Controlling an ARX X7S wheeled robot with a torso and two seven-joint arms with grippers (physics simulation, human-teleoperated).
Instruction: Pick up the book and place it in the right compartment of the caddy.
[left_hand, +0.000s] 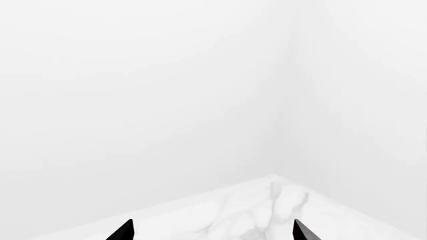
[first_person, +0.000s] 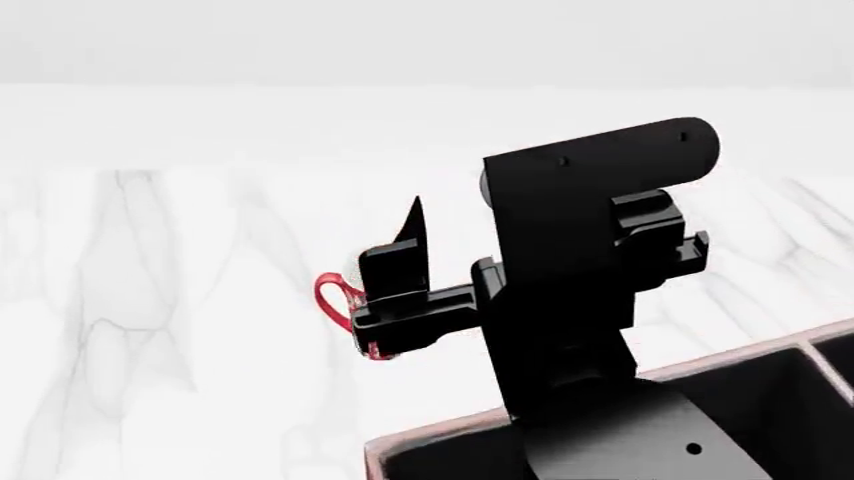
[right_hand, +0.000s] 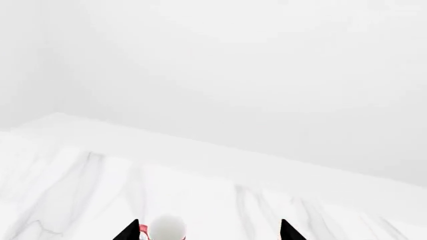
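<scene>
The book shows in no view. The caddy's pale rim (first_person: 434, 434) and a divider (first_person: 817, 362) over a black interior cross the bottom of the head view. My right arm (first_person: 574, 280) rises in front of it, and one black finger (first_person: 411, 232) points up over the table. My right gripper (right_hand: 208, 231) is open with marble and part of the mug showing between its tips. My left gripper (left_hand: 212, 231) is open too, facing a table corner and white walls, holding nothing.
A red-and-white mug (right_hand: 165, 228) stands on the marble table (first_person: 160, 330), close beside one of the right gripper's fingertips. In the head view only its red handle (first_person: 334, 300) shows past the gripper. White walls stand behind the table.
</scene>
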